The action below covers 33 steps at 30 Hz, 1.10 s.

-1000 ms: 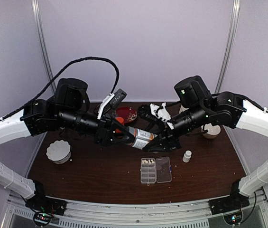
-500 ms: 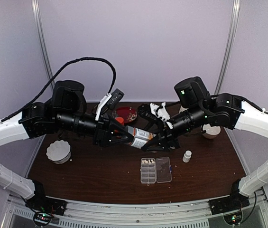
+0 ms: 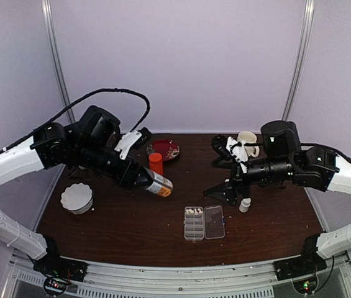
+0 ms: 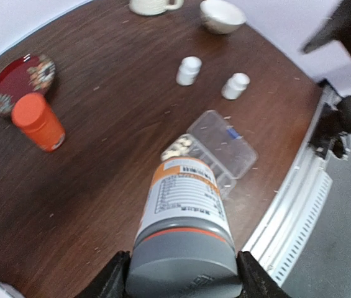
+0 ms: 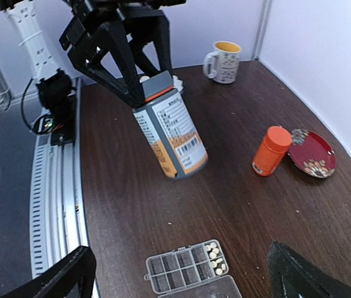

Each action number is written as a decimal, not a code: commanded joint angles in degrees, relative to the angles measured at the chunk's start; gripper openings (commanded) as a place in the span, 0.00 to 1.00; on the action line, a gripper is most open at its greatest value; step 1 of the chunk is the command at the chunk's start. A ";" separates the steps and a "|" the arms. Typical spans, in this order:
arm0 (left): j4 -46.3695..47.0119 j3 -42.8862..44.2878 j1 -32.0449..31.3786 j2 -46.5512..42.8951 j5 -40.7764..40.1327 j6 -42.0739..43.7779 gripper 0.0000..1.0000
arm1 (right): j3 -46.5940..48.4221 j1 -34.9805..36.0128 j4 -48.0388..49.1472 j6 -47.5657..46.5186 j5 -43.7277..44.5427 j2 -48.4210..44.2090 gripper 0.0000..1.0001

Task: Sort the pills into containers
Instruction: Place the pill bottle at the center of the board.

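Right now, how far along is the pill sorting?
Done: pills sit in two end compartments of the open organiser box. In hand: the left tool holds a large labelled bottle tilted above the table; the right tool is open and empty. Left: the other compartments look empty, so most of the sorting remains.

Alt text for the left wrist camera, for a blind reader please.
The left gripper holds a large labelled bottle tipped toward a clear organiser box with pills in two end compartments. An orange bottle, a red plate and two small white bottles stand beyond.
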 commanded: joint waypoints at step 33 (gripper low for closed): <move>-15.59 12.39 16.70 28.09 -18.95 -0.10 0.97 | -15.81 -1.81 -3.32 24.95 31.27 -10.41 1.00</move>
